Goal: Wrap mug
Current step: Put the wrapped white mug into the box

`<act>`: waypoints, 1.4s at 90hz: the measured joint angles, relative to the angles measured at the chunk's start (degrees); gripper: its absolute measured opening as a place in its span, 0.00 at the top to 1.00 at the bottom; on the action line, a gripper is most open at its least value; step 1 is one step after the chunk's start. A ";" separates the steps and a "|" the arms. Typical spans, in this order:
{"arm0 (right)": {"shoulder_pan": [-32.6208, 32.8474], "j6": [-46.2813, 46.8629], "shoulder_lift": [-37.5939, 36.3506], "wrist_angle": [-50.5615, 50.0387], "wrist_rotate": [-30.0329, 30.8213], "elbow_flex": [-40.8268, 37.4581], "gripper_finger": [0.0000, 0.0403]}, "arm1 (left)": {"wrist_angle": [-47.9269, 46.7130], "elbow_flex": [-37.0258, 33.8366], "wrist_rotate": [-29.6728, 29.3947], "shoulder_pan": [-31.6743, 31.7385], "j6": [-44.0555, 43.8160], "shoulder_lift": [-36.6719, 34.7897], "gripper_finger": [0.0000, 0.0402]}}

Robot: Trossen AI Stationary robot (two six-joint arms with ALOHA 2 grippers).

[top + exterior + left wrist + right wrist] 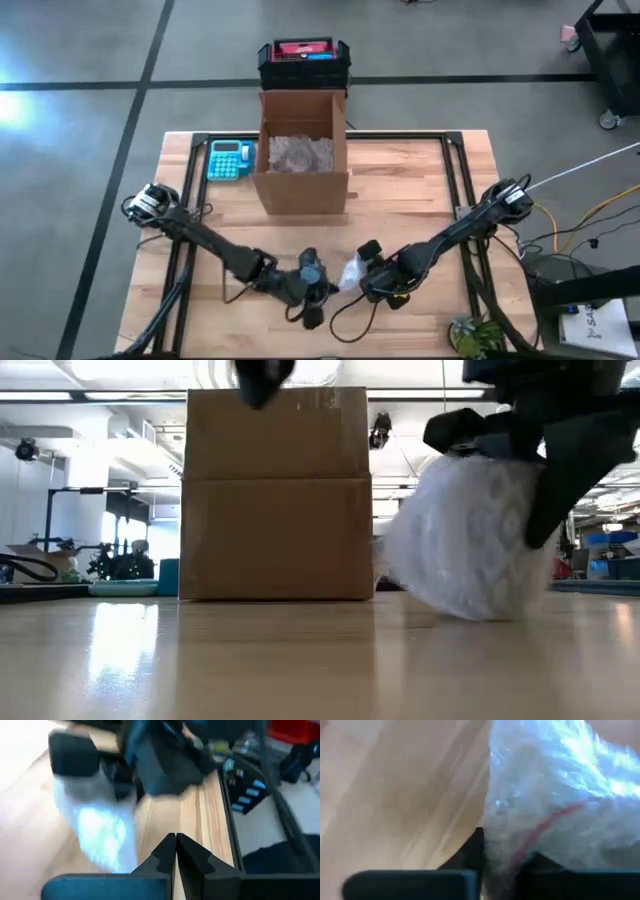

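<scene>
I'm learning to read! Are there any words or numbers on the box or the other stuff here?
None can be read.
Brown cardboard box: plain sides, no print showing.
Red and black crate behind the box: blue label, too small to read.
Small blue calculator: keys too small to read.
White paper off the table's corner: dark letters, cut off and blurred.
Bubble-wrapped bundle: no writing.

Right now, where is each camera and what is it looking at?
High view: above, looking down at the table, box, both arms.
Low view: table height, facing the box; right gripper on the bubble-wrapped bundle.
Left wrist: shut left gripper below, bundle ahead.
Right wrist: bundle up close.
All share the bundle.
</scene>
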 joint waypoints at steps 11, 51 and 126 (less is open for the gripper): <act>-0.04 -0.30 -2.77 -0.96 -0.52 5.01 0.96 | -1.88 -0.56 -7.82 -4.90 -3.60 -0.05 1.00; -4.88 -12.46 -6.62 -2.69 -6.45 31.58 0.98 | 1.38 -6.69 -13.87 -11.95 -15.16 0.16 1.00; -50.62 -1.83 13.40 3.31 -20.23 52.82 0.98 | -2.22 -6.84 0.00 -0.93 -2.53 -0.15 1.00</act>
